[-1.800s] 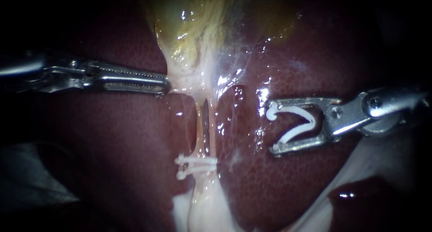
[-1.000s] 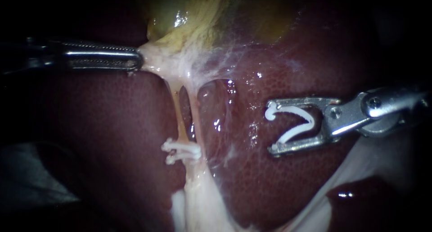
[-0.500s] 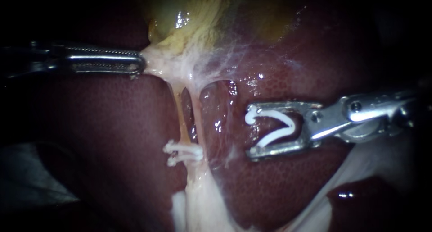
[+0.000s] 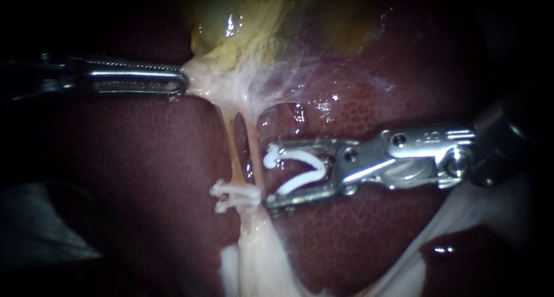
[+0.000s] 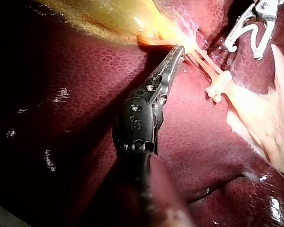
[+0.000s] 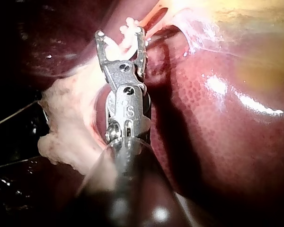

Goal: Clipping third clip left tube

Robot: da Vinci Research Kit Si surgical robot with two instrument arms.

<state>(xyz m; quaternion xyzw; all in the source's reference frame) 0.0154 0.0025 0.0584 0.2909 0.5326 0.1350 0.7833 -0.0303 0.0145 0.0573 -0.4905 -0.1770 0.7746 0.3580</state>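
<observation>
My left instrument (image 4: 180,81) comes in from the left, its jaws shut on pale tissue at the gallbladder's (image 4: 254,20) lower end, pulling it leftward. Two thin tubes run down from there: the left tube (image 4: 233,153) and the right tube (image 4: 253,150). Two white clips (image 4: 234,194) sit across them low down. My right instrument (image 4: 270,175) holds an open white clip (image 4: 297,169) in its wide jaws, whose tips are just right of the tubes. In the right wrist view those jaws (image 6: 120,33) reach the clipped tubes. The left wrist view shows the left jaws (image 5: 180,49) gripping.
Dark red liver (image 4: 358,239) lies all around and under the tubes. Pale fatty tissue (image 4: 254,262) spreads below the clips. A thin white membrane (image 4: 300,66) stretches from the gallbladder over the liver at the right.
My right instrument has moved left with its clip, from mid-liver up to the tubes. My left instrument first pulled the tissue up and left, and has held still since.
</observation>
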